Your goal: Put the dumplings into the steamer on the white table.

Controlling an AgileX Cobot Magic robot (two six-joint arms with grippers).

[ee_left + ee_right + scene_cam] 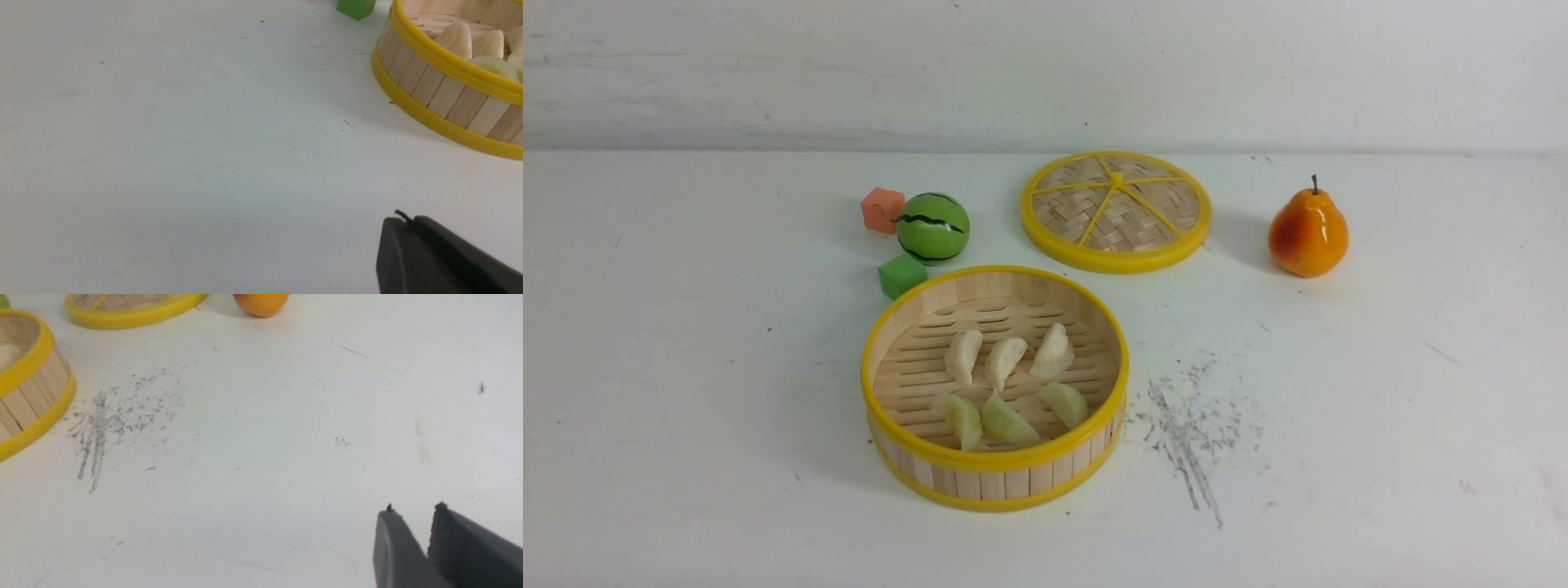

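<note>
The white table (686,367), scuffed grey in one patch, is carrying the bamboo steamer (996,478) at its middle. Beyond it are lying the woven lid (1116,212), an orange pear (1307,232), a watermelon ball (933,228), a green cube (902,275) and an orange cube (882,210).

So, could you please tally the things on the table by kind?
Dumplings: 6 (3 cream, 3 green), all in the steamer
Steamer: 1
Lid: 1
Blocks: 2
Green ball: 1
Pear: 1
Total: 12
</note>
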